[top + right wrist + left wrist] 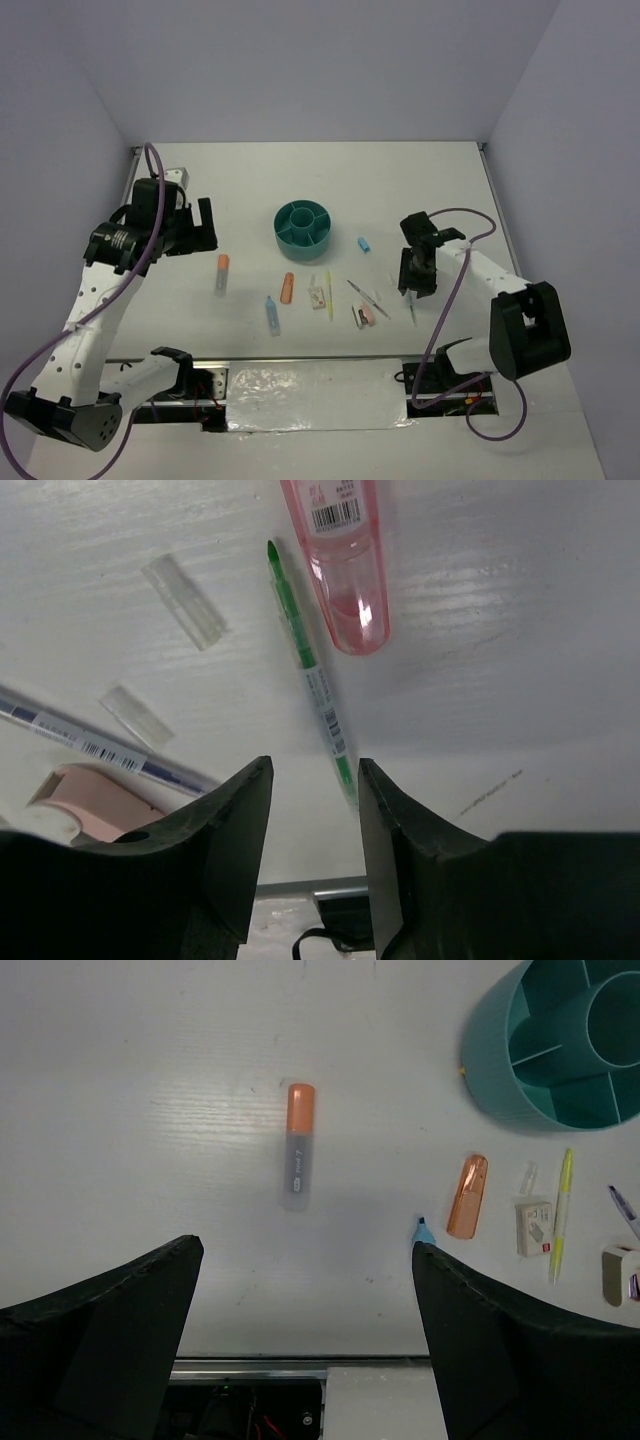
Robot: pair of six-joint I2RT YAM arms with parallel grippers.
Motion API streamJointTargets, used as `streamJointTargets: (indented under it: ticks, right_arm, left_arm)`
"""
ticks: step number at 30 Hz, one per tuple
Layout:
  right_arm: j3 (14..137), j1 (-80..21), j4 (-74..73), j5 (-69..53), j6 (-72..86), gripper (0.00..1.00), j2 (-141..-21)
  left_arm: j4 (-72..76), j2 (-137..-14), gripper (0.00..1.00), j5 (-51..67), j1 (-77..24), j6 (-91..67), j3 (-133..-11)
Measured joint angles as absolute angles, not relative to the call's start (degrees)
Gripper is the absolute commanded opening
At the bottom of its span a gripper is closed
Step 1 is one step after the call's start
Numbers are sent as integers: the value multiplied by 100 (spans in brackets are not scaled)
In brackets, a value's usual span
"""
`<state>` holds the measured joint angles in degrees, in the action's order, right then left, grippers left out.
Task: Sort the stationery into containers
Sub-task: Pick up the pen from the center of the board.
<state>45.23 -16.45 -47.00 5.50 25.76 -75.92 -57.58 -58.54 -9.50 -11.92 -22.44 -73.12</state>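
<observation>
The teal organiser bowl (303, 224) stands at the table's middle and also shows in the left wrist view (500, 1080). In front of it lie an orange-capped grey marker (222, 272), an orange marker (288, 288), a light-blue marker (271, 313), a yellow pencil (328, 295), thin pens (365, 295) and small pink pieces (365, 315). My left gripper (305, 1250) is open and empty, held high above the orange-capped marker (298, 1145). My right gripper (312, 770) is open low over the table. The end of a green pen (310, 670) lies between its jaws, next to a pink marker (345, 565).
A small light-blue marker (364, 244) lies right of the bowl. Clear caps (185, 600), a blue-striped pen (90, 745) and a pink piece (85, 800) lie left of the right gripper. The table's front edge with a metal rail (250, 1365) is just below.
</observation>
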Motion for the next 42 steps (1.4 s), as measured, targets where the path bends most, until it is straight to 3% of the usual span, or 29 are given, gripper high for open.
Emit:
streamJointTargets:
  ticks: [13,17,18,19,25,33,37,42]
  right_arm:
    - [4410,-1645,-4272,600,2700,36,-8521]
    - [4499,-1645,-4283,504,2689,24,-8641]
    - [4506,-1645,-4276,478,2689,13,-8648]
    - [4506,-1645,-4270,451,2676,9,-8646]
    - [4407,-1645,-4241,445,2700,0,-8429]
    - [4565,-1645,-4589,497,2694,0,-7194]
    - [5052,-1645,-4952,526,2696,0,-6606]
    - [5730,-1645,-5551,681,2799,0,-5970]
  left_arm:
    - [-5739,-6036,99,-733,-1402,-2215,-7363]
    - [-5732,-6090,99,-716,-1413,-2130,-7465]
    - [-5728,-6099,99,-716,-1415,-2119,-7474]
    - [-5730,-6101,99,-716,-1415,-2115,-7474]
    - [-5734,-6099,99,-711,-1417,-2112,-7476]
    - [-5682,-6416,99,-438,-1514,-2257,-7793]
    - [-5614,-6823,99,-580,-2161,-2622,-8066]
    - [-5454,-8202,97,-1313,-4027,-3741,-8868]
